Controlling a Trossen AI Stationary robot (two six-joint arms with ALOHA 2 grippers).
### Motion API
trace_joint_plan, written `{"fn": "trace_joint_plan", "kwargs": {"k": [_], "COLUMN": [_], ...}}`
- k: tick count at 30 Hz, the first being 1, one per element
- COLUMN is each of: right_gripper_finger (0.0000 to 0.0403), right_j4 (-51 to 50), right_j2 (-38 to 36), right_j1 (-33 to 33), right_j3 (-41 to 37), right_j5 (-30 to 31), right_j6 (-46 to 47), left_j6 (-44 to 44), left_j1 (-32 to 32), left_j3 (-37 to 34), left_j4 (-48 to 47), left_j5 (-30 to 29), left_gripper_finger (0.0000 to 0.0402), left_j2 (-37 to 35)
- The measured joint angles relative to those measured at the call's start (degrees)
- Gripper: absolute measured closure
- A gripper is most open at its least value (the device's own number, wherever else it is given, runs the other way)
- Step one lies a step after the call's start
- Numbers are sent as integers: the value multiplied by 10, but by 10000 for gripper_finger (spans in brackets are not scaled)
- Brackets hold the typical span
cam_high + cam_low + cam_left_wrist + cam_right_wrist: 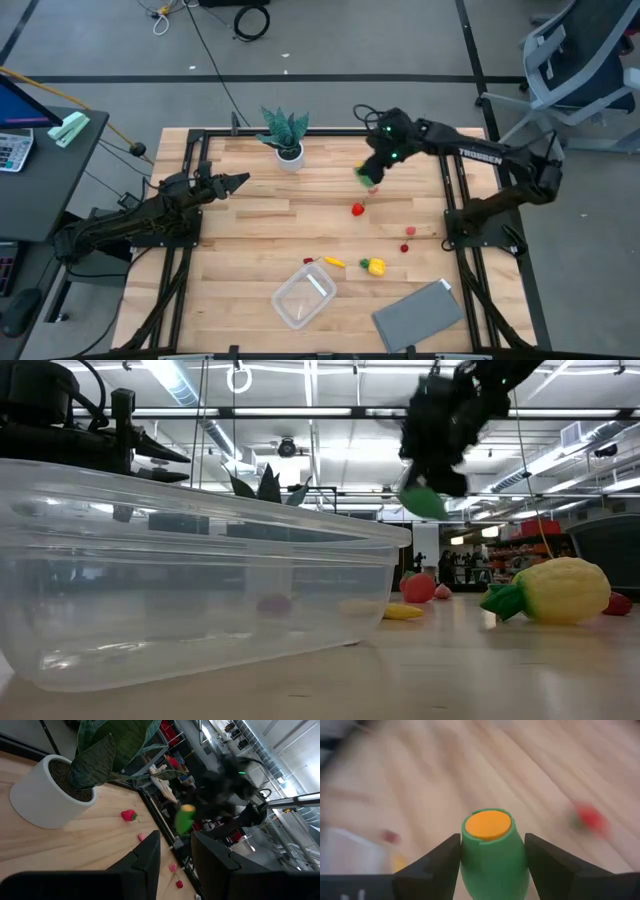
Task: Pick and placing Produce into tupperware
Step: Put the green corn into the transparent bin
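Now the right gripper [368,176] hangs above the table [250,240], fingers clamped on a green toy fruit [492,851] with an orange cut face. From the tupperware [304,293], that fruit is well away, toward the potted plant [285,135]. Just beside the tupperware lie more produce [375,266]. Left gripper [235,181] waits well apart, fingers a little apart, holding nothing.

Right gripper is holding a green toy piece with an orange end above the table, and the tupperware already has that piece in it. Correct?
Half right. The right gripper does hold the green piece with the orange end above the table, as the right wrist view shows. But the tupperware does not hold it: the high view shows nothing inside the box, with the piece far from it.
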Motion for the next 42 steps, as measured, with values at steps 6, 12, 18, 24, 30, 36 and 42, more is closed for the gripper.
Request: {"fn": "trace_joint_plan", "kwargs": {"k": [6,12,18,24,30,36,42], "right_gripper_finger": [186,186,186,186,186,186,186], "right_j4": [237,331,384,409,417,430,432], "right_j2": [21,97,166,210,227,227,227], "right_j1": [133,246,318,344,369,406,436], "right_j3": [1,0,0,0,0,0,0], "right_j5": [-13,-12,-12,-13,-8,54,105], "right_j6": [61,74,26,100,155,160,140], "left_j6": [0,0,0,1,1,2,6], "left_j1": [0,0,0,0,0,0,0], "left_j3": [0,0,0,0,0,0,0], "left_j4": [0,0,0,-1,-4,-6,-23], "left_j5": [0,0,0,0,0,0,0], "left_gripper_finger": [284,291,290,289,290,285,291], "left_j2": [0,0,0,0,0,0,0]}}
